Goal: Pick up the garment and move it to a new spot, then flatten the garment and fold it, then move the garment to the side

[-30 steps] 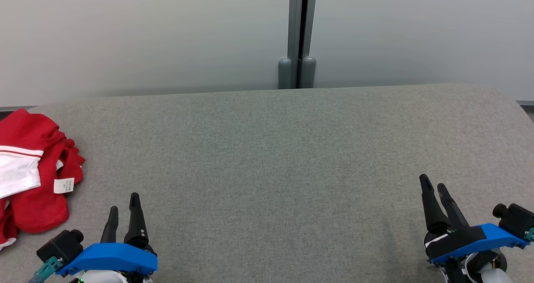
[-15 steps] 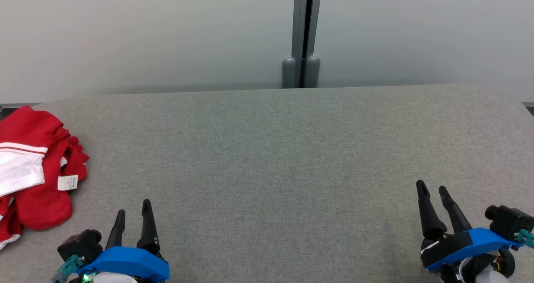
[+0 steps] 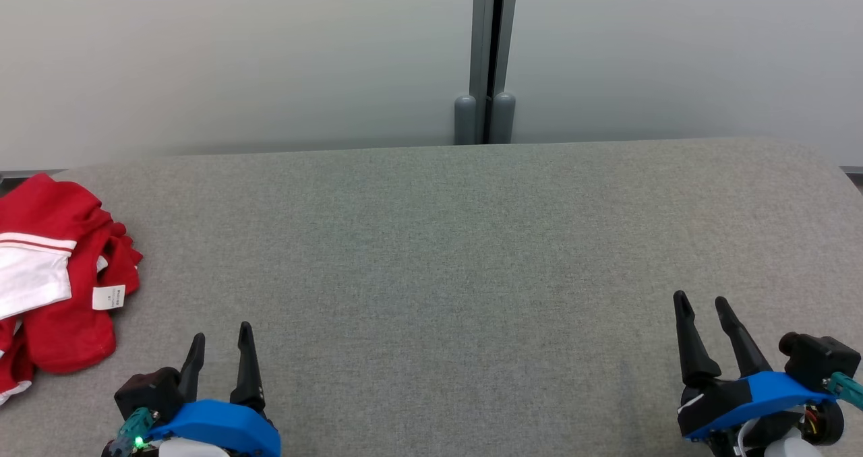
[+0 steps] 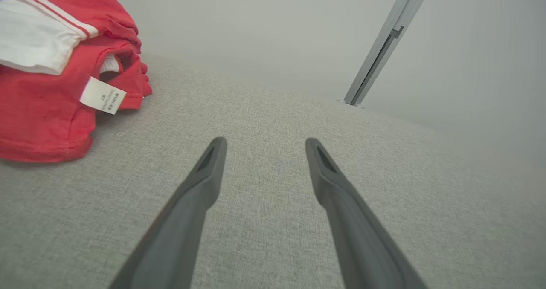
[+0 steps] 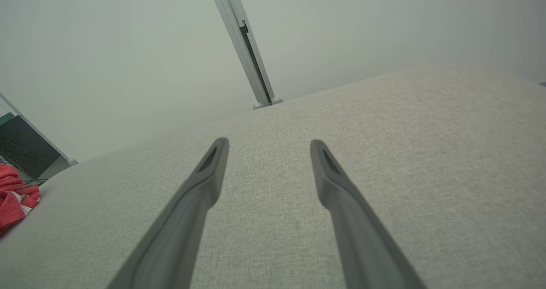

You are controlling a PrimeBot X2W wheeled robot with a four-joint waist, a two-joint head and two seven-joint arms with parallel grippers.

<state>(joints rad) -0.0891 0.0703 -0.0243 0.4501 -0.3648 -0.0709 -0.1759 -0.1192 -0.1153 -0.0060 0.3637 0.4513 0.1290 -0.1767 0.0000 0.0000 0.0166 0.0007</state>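
A red garment (image 3: 57, 282) with a white panel and a small white label lies crumpled at the far left of the grey fabric surface (image 3: 445, 241). It also shows at the upper left of the left wrist view as the garment (image 4: 47, 105), and at the left edge of the right wrist view as the garment (image 5: 15, 197). My left gripper (image 3: 221, 336) hovers open near the front left, a little right of the garment, empty (image 4: 262, 142). At the front right my right gripper (image 3: 701, 300) stands open with nothing between its fingers (image 5: 268, 143).
A pale wall runs behind the surface, with a grey vertical post (image 3: 484, 59) at its middle. The surface's far edge (image 3: 431, 148) meets the wall. A dark object (image 5: 21, 148) stands beyond the surface's left end.
The view has shifted slightly. My left gripper has drifted a little to the right and lower in the picture. The right gripper has stayed at about the same height. Both stay open; the garment lies as before.
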